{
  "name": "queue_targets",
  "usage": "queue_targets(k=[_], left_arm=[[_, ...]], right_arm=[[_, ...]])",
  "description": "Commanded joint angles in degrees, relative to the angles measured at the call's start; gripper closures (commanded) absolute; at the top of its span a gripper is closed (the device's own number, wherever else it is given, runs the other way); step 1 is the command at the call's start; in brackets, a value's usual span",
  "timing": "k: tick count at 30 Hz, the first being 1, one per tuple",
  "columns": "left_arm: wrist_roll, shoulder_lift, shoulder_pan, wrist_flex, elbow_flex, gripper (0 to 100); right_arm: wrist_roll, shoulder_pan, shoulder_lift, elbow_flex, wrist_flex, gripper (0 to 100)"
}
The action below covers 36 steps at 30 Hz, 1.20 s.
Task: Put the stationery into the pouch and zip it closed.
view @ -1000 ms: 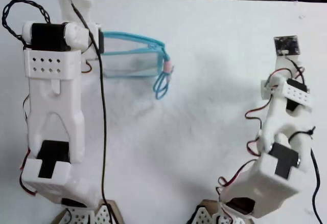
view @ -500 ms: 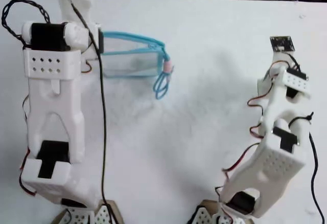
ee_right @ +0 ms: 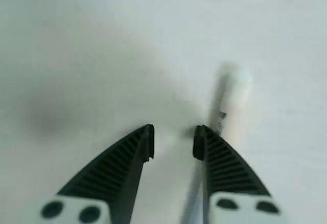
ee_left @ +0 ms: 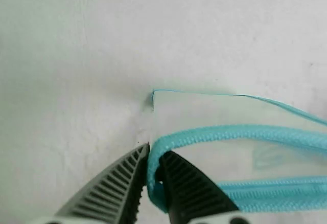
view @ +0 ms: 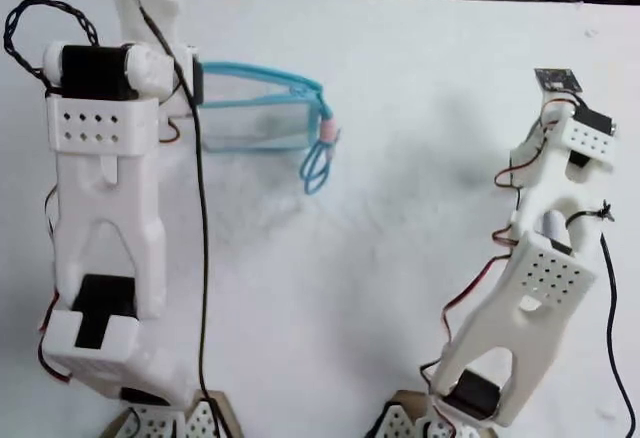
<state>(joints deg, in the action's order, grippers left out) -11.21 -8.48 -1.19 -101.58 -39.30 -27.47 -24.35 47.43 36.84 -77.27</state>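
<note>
Far left: left gripper (ee_left: 152,168) clamped on the zip edge of the clear pouch (ee_left: 230,132). Right side, well apart: right gripper (ee_right: 173,142) spread open over a white pen (ee_right: 232,93), just outside the gap beside one finger, long axis roughly along the fingers.

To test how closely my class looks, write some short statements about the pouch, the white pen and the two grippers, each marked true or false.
1. The left gripper is shut on the pouch's blue zipper edge. True.
2. The right gripper is clamped on the white pen. False: its fingers are apart, and the pen lies beside one of them, not between them.
3. The pouch lies on the table at the left arm's side. True.
4. The white pen is already inside the pouch. False: it lies on the table by the right gripper, well apart from the pouch.
</note>
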Motion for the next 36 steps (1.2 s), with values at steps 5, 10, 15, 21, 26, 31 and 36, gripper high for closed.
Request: queue_targets(k=[5,10,15,21,26,31,36], left_arm=[[-0.2,0.0,0.0,-0.4,-0.6,98],[-0.3,-0.1,0.1,-0.1,-0.6,98],[-0.2,0.0,0.1,-0.1,-0.7,98],[-0.2,0.0,0.1,-0.3,-0.7,98],[-0.4,0.0,0.4,-0.1,-0.7,98],[-0.3,0.0,0.0,-0.4,-0.7,98],[-0.3,0.0,0.0,-0.4,-0.7,98]], right_arm=[[0.4,0.2,-0.8,12.0,-11.9,84.3],[0.4,0.6,-1.9,20.9,-17.1,84.0],[0.9,-1.7,2.2,24.3,-13.5,84.0],[5.9,-5.3,9.7,26.0,-6.9,84.0],[7.3,-5.1,14.9,26.1,-6.6,83.9],[7.7,-4.1,17.6,26.1,-6.7,84.4],[7.5,-4.4,16.7,26.2,-7.0,98.9]])
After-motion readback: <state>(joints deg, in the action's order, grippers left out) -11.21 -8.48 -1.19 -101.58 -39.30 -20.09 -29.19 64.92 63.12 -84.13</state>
